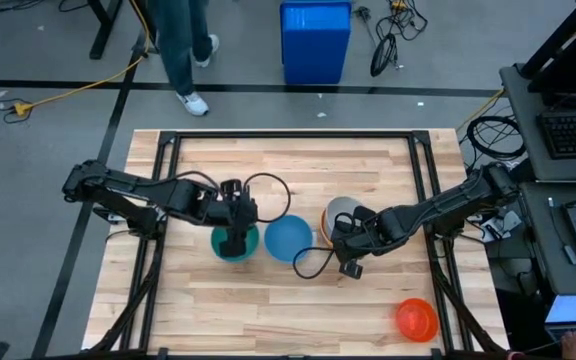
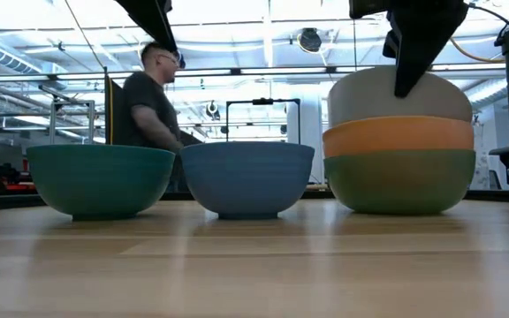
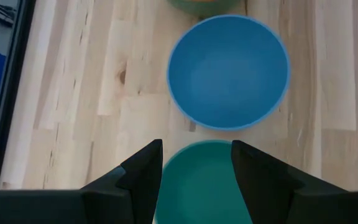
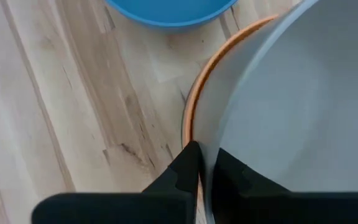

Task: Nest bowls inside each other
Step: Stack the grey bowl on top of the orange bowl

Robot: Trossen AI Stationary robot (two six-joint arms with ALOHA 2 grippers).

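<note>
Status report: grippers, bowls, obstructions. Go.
Left gripper open over teal bowl. Right gripper pinching grey-white bowl rim, atop orange and green. Blue bowl between, nothing blocking.

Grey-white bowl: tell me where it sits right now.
In the low view the grey-white bowl tops the stack, nested in the orange bowl over the green bowl, right of the blue bowl.

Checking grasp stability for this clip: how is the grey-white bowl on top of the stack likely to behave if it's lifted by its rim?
The grey-white bowl looks like thin plastic, so probably light and fairly stiff. The right claw pinches only its rim, so it may tilt or swing. Its surface looks smooth, so it could slip, and it sits nested in the orange bowl, which might drag along.
</note>
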